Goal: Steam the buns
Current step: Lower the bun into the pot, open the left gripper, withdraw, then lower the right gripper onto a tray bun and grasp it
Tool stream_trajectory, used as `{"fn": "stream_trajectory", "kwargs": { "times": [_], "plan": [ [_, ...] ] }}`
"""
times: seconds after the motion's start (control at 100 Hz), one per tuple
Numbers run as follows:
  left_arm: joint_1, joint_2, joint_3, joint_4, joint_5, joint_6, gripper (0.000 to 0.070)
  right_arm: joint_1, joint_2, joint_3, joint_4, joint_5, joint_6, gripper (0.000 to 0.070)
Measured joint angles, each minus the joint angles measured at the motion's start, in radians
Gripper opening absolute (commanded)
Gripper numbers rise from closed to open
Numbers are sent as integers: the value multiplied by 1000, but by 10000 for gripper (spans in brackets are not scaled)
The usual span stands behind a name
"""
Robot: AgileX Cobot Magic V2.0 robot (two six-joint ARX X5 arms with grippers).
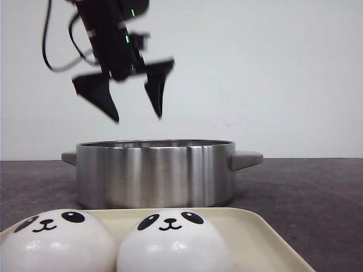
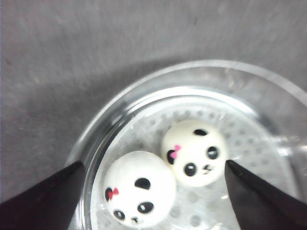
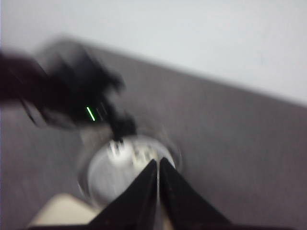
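Observation:
Two white panda-faced buns point(image 1: 57, 241) point(image 1: 173, 243) sit side by side on a cream tray point(image 1: 266, 232) at the table's front edge. Two more buns point(image 2: 140, 187) point(image 2: 194, 152), with pink bows, lie on the perforated rack inside the steel pot point(image 1: 153, 173). High over the pot's left half hangs my left gripper point(image 1: 138, 118), open and empty; in its wrist view the gripper point(image 2: 154, 165) has its fingers spread wide over both buns without touching them. My right gripper point(image 3: 158, 160) is shut with nothing in it, and its view is blurred.
The pot point(image 3: 115, 167) has a grey handle point(image 1: 247, 160) on each side and stands mid-table behind the tray. A corner of the tray point(image 3: 57, 211) and the left arm point(image 3: 72, 96) show in the right wrist view. Dark grey tabletop point(image 1: 306, 192) lies right of the pot.

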Motion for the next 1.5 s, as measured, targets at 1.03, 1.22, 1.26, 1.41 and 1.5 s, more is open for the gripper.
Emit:
{"fn": "stream_trajectory", "kwargs": {
  "times": [1.03,1.22,1.26,1.41,1.5],
  "plan": [
    [-99,-921,7,-379,-7,-22,551,270,177,-709,309,-327,486,454],
    [-99,-930,7,-414,-8,-22,551,295,278,-709,307,-344,511,532],
    [-99,-930,7,-415,-8,-22,551,295,302,-709,307,-344,512,550],
    [-99,-931,7,-415,-8,-22,551,285,387,-709,309,-339,512,552],
    [-99,-931,7,-415,-8,-22,551,279,428,-709,327,-317,512,552]
  ]
}}
